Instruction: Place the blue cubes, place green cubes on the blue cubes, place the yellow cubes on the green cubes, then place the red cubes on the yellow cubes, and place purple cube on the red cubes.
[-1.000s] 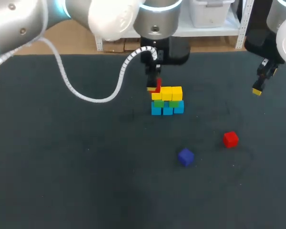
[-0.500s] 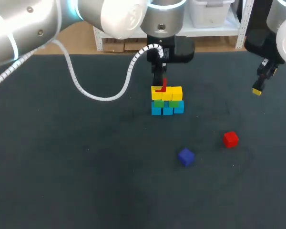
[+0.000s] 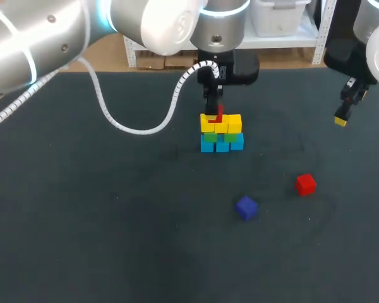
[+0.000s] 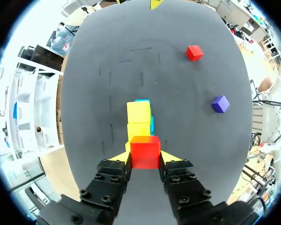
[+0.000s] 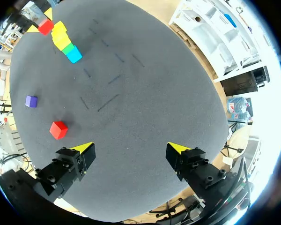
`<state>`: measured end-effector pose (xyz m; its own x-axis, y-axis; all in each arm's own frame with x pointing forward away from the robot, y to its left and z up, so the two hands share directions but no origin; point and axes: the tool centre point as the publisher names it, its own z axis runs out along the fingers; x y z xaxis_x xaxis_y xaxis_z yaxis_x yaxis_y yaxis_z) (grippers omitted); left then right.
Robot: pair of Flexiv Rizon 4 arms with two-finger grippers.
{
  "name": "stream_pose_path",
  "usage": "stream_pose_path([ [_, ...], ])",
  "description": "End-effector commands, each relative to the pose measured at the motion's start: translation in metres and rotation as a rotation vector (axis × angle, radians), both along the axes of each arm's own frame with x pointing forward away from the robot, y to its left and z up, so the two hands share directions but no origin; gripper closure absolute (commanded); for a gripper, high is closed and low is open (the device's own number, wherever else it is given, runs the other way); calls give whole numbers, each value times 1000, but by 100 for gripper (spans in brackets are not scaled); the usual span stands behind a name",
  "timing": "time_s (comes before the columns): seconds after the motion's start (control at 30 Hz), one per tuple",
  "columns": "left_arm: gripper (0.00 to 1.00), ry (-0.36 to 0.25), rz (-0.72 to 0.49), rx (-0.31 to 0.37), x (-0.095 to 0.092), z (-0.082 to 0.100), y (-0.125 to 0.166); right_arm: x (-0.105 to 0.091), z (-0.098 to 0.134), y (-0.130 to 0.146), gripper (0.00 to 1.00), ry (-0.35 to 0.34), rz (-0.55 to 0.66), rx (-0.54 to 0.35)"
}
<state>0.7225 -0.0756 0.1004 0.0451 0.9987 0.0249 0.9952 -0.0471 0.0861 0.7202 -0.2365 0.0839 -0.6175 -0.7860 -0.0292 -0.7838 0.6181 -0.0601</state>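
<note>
Now our left gripper (image 4: pixel 145 158) clamps a red cube (image 4: pixel 145 150) just over the yellow cubes (image 4: pixel 139 113); if we release off-centre it could topple and knock them askew. Right gripper (image 5: pixel 131 150) hangs apart, jaws spread wide.

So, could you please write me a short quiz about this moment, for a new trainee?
1. True or false: the right hand holds a cube.
2. The left hand is shut on: A) a yellow cube, B) a red cube, C) a green cube?
3. How many cubes lie loose on the table?
Key: 1 false; 2 B; 3 two, the loose red cube and the purple cube.
</note>
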Motion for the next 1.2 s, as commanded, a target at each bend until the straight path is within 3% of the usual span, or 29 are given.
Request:
stream_pose_path([
  [0.03,100,11,1,7,8,-3,-2,-1,0,0,0,-1,0,2],
  [1.2,97,22,14,7,12,-9,-2,-1,0,0,0,-1,0,2],
])
